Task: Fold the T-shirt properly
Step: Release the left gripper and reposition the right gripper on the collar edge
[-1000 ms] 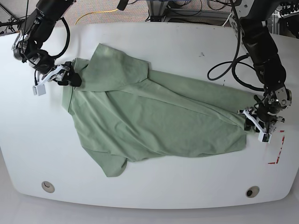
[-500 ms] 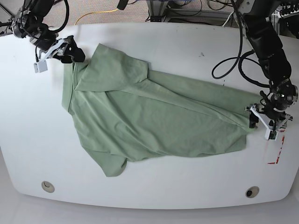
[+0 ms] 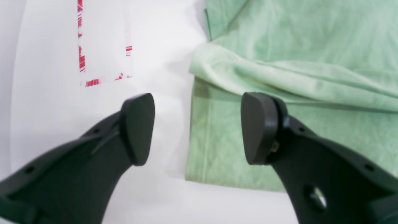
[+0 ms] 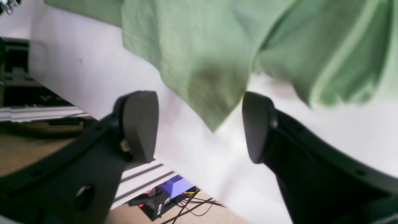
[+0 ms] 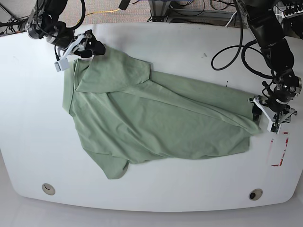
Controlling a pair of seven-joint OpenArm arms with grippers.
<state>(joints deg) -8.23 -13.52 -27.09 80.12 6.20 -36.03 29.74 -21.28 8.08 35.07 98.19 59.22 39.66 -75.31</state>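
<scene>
Only the base view shows the whole T-shirt (image 5: 156, 118), wrinkled and partly folded over.

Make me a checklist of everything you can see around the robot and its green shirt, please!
Surface: white table, red marks by its edge.
Job's things: T-shirt spread out, wrinkled, partly folded over.
Clutter: nothing seen.
Hands: left hand open over the shirt's edge, holding nothing; right hand open above a shirt corner, holding nothing.
Cables: black cables looping off the arm.
Surroundings: yellow cord on the floor behind.
</scene>
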